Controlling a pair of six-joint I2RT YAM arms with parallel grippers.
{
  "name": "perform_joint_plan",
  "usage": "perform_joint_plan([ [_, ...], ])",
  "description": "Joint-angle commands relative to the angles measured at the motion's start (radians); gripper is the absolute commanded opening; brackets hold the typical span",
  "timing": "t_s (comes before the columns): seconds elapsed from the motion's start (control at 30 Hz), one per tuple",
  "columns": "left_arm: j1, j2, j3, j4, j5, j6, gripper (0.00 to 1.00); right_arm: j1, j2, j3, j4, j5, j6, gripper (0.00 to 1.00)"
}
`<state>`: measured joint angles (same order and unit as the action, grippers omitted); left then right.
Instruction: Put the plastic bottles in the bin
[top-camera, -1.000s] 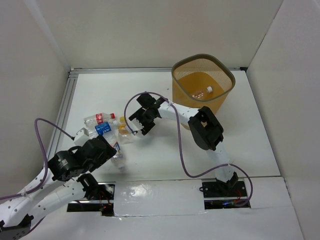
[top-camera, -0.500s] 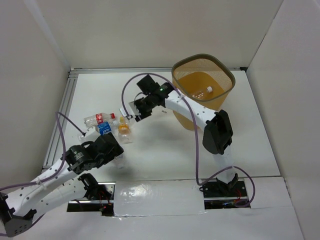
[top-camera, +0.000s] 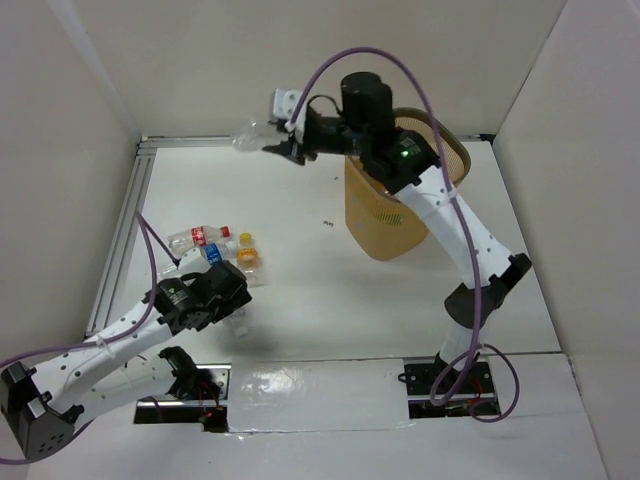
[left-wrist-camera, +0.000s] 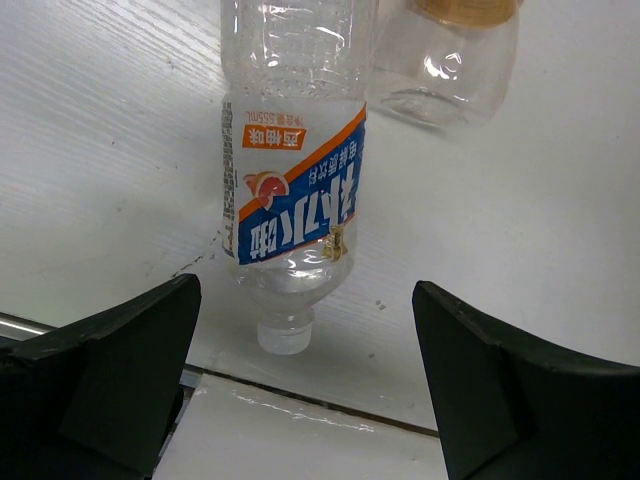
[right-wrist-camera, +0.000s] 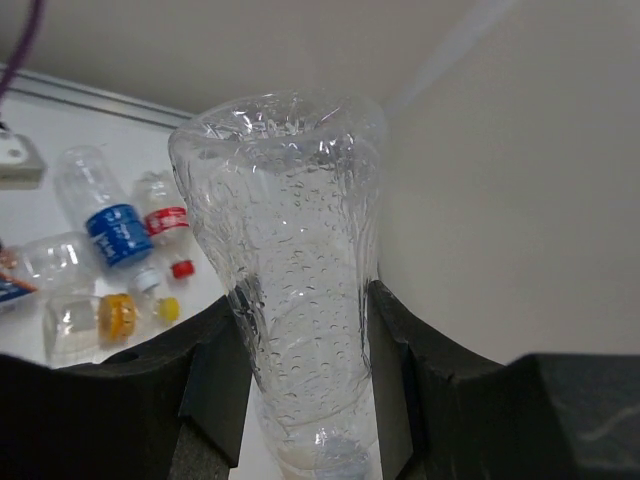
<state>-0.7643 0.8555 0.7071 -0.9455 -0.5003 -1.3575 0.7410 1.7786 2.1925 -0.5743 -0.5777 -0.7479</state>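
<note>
**Right arm.** The right gripper (top-camera: 278, 148) is closed on 1 clear bottle (right-wrist-camera: 300, 260), with 1 finger (right-wrist-camera: 215, 385) on each side of the body. This bottle has no label. Its wall is see-through, dented and dimpled, with small droplets inside. In the top view it is held high, above table (top-camera: 300, 290) level, and appears left of the bin (top-camera: 375, 215), not over the opening.

**Bin.** The bin is a tall orange-yellow mesh basket with a dark rim. It stands at the far right of the table. The right arm crosses in front of it and hides its contents.

**Left arm.** The left gripper (left-wrist-camera: 305, 300) has its fingers spread wide and grips nothing. Between them, on the table, lies 1 blue-and-orange-label bottle (left-wrist-camera: 290, 200). It is clear and its white cap points toward the front edge of the table. Neither finger touches it.

**Bottles on the table.** The 3 other bottles lie in a group on the left side of the table, just beyond the left gripper:

- 1 red-label bottle (top-camera: 200, 237), clear, with a red cap.
- 1 blue-label bottle (top-camera: 212, 254), just beside the red-label bottle.
- 1 orange-capped bottle (top-camera: 247, 256), short and clear, on the right of the group.

All 4 lie on their sides, well apart from the bin.
</note>
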Motion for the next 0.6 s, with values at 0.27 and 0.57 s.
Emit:
perform_joint_plan([
  [0.27,0.054,0.114,0.026,0.031,-0.069,0.070,1.00,-0.395,-0.264,-0.279,0.071,0.033,0.300,0.50],
  [0.57,0.077,0.249,-0.003,0.116,-0.040,0.092,1.00,-0.584,-0.326,-0.409,0.007,-0.112,0.347,1.00],
])
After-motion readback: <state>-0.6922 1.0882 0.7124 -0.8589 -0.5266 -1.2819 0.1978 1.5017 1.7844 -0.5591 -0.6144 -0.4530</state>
